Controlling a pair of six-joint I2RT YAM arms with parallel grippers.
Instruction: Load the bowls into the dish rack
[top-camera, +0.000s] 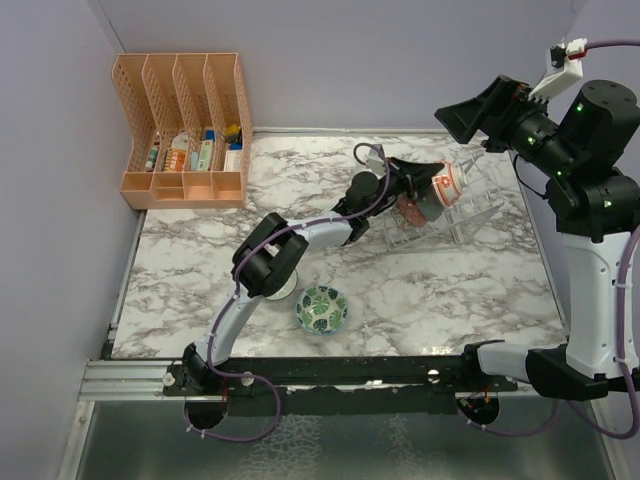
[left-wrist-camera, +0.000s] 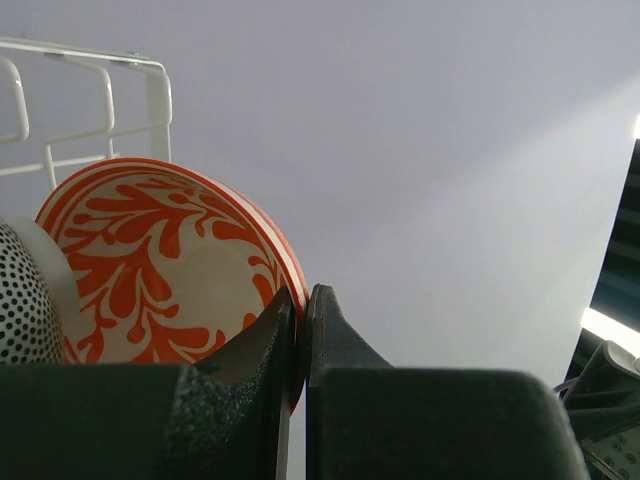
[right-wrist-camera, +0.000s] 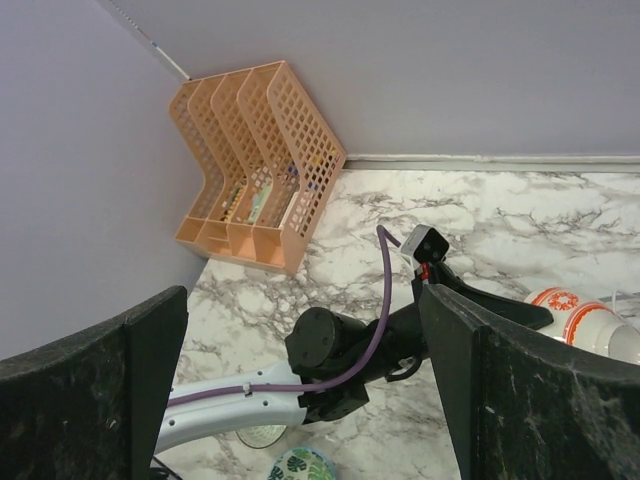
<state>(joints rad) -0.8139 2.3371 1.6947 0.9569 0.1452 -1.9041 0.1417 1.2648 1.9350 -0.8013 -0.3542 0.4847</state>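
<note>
My left gripper (top-camera: 428, 193) reaches over the clear dish rack (top-camera: 470, 222) and is shut on the rim of the orange-red bowl (top-camera: 450, 184). In the left wrist view the fingers (left-wrist-camera: 335, 340) pinch that bowl (left-wrist-camera: 150, 270) on edge, its patterned inside facing the camera. A dark speckled bowl (left-wrist-camera: 18, 305) stands beside it, with the rack's wires (left-wrist-camera: 100, 130) behind. The green-blue leaf bowl (top-camera: 321, 309) sits on the table near the front. A pale bowl (top-camera: 278, 291) lies partly hidden under the left arm. My right gripper (top-camera: 478, 113) hangs open, high above the rack's right side, holding nothing.
An orange plastic file organiser (top-camera: 185, 130) with small items stands in the back left corner. Grey walls close in the marble table (top-camera: 480, 290) on the left, back and right. The left arm (top-camera: 300, 240) stretches diagonally across the table's middle.
</note>
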